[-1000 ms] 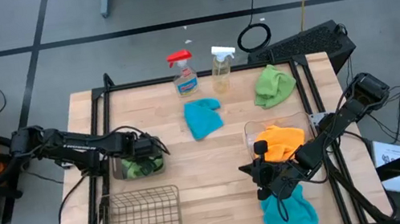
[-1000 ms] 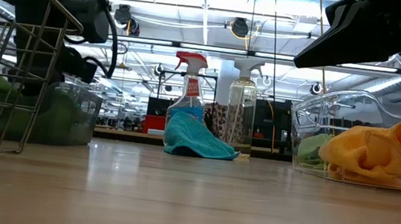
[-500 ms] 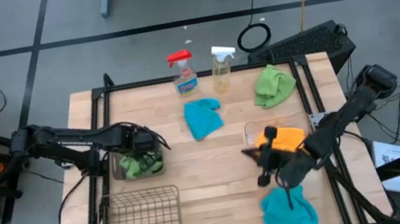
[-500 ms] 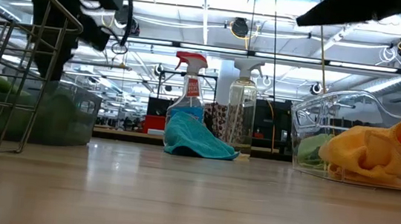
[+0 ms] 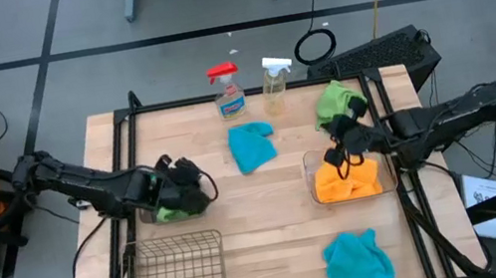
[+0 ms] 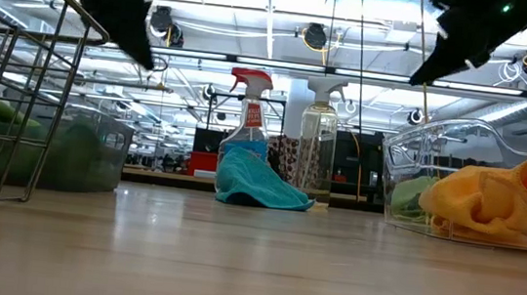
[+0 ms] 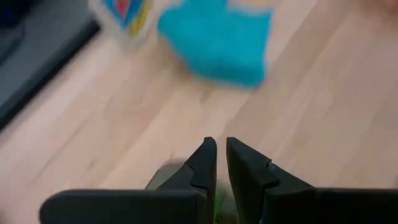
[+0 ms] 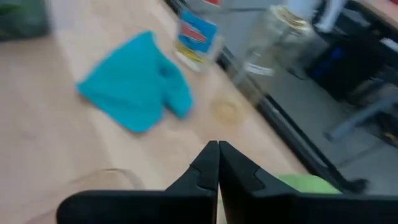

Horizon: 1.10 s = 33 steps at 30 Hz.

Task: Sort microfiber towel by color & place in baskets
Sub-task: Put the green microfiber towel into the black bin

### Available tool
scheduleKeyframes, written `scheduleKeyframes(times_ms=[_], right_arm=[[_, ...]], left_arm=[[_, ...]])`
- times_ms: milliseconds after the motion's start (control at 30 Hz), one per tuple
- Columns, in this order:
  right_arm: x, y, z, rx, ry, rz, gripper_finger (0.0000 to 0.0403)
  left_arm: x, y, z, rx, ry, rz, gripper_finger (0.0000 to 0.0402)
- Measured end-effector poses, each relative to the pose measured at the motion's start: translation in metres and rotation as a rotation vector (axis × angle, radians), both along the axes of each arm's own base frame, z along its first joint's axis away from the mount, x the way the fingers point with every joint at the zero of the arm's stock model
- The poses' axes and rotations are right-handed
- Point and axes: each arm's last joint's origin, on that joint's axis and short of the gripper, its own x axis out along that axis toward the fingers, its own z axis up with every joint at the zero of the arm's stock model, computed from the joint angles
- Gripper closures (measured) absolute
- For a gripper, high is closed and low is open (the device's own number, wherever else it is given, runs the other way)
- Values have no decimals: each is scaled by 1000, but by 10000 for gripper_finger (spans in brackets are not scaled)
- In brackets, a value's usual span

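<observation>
Taking the red-capped spray bottle (image 5: 227, 92) at the far edge of the table (image 5: 273, 226) as landmark, the scene is read from the left. Well to the near left of that bottle, the left gripper (image 5: 198, 190) is seen over the smoky grey tub (image 5: 151, 212), its fingers (image 7: 205, 163) drawn almost together with only a thin slit between them and nothing held. A green towel (image 5: 177, 207) lies in that tub; a second green one may be beneath it, though the arm hides too much to be sure. Nearer the front edge than the tub, still left of the bottle, the wire-mesh basket (image 5: 177, 277) stands with nothing visible in it. Just in front of the bottle a teal towel (image 5: 251, 145) is crumpled on the wood, touching neither bottle as far as can be told. Just to the right of the landmark stands a clear spray bottle (image 5: 273, 84) with a white cap. Farther right, at about the same depth, another green towel (image 5: 337, 104) lies on the table. The right gripper (image 5: 335, 152) is held between that towel and the clear tub (image 5: 316, 160), its fingers (image 8: 208, 165) pressed fully together and carrying nothing. Orange towels (image 5: 348, 179) are bunched in the clear tub, to the near right of the landmark. A second teal towel (image 5: 358, 262) lies at the front edge, well apart from the bottle.
</observation>
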Motion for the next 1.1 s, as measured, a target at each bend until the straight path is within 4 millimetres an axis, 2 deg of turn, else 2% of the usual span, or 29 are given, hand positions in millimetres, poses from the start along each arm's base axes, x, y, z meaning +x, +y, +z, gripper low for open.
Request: scheduleKeyframes(times_ms=[133, 333, 500, 633, 867, 1100], right_arm=[[-3, -19, -2, -16, 69, -59, 403], [-9, -45, -5, 47, 112, -155, 403], [-16, -65, -6, 62, 135, -233, 403], [-20, -79, -6, 107, 151, -211, 397], [-26, -105, -12, 151, 212, -217, 336], [-27, -137, -30, 229, 271, -302, 244]], left_arm=[[8, -17, 9, 80, -155, -57, 356], [16, -35, 14, 151, -258, -119, 356], [28, -47, 0, 164, -246, -143, 356], [40, -53, -15, 186, -211, -162, 356], [60, -63, -33, 245, -205, -233, 356], [74, -70, -20, 264, -353, -293, 356]])
